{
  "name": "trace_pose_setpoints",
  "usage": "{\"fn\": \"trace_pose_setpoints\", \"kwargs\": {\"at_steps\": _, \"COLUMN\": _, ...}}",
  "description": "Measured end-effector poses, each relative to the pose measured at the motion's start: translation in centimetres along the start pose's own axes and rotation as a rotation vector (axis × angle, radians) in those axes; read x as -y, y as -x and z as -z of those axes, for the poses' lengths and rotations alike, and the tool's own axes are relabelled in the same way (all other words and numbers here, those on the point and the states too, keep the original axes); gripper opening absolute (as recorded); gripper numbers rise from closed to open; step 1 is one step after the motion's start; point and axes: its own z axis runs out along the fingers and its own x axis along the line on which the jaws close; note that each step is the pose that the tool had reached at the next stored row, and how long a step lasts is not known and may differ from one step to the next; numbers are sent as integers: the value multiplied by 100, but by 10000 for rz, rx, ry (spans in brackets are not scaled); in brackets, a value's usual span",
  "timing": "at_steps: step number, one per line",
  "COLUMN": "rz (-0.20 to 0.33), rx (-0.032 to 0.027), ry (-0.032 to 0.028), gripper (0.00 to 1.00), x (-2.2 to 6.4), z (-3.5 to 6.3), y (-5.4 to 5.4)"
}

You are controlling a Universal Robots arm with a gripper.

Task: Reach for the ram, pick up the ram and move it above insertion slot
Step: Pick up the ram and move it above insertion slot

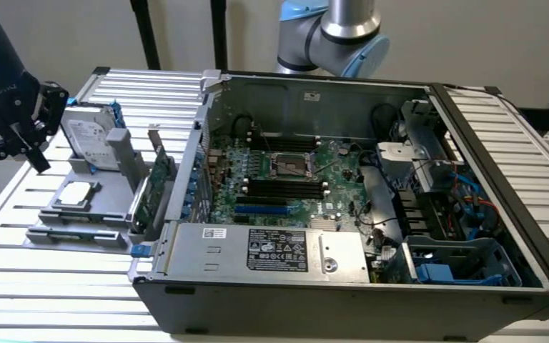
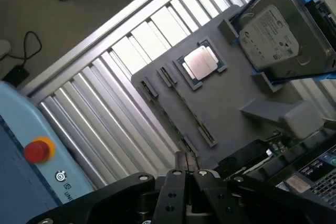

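- One step in hand: reach. Gripper point(image 1: 36, 157) hangs upper left of exterior frame, above gray holder point(image 1: 60, 236); grip width can't tell, holds nothing seen.
- Ram point(image 2: 202, 132): prob. thin strip edge-on in holder slot, unsure.
- Next move needs descent aligned w/ slot.
- Holder also carries hard drive point(image 1: 88, 136), CPU point(image 1: 76, 191), expansion card point(image 1: 160, 182).
- PC case point(image 1: 351, 293) open; black slots point(image 1: 279, 187) empty.

Item 1, the ram point(image 2: 187, 104): I can log it only as a thin, dark line seen edge-on, standing between clip ends on the grey holder; colour and chips too fine to tell.

Item 2, insertion slot point(image 1: 280, 188): long, black, one of several parallel slots on the motherboard inside the open case.
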Motion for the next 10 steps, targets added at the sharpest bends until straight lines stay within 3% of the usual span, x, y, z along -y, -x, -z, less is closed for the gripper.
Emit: {"fn": "trace_pose_setpoints", "kwargs": {"at_steps": 10, "rz": 1804, "rx": -67, "ry": -1, "gripper": 11, "x": 1, "z": -18, "y": 0}}
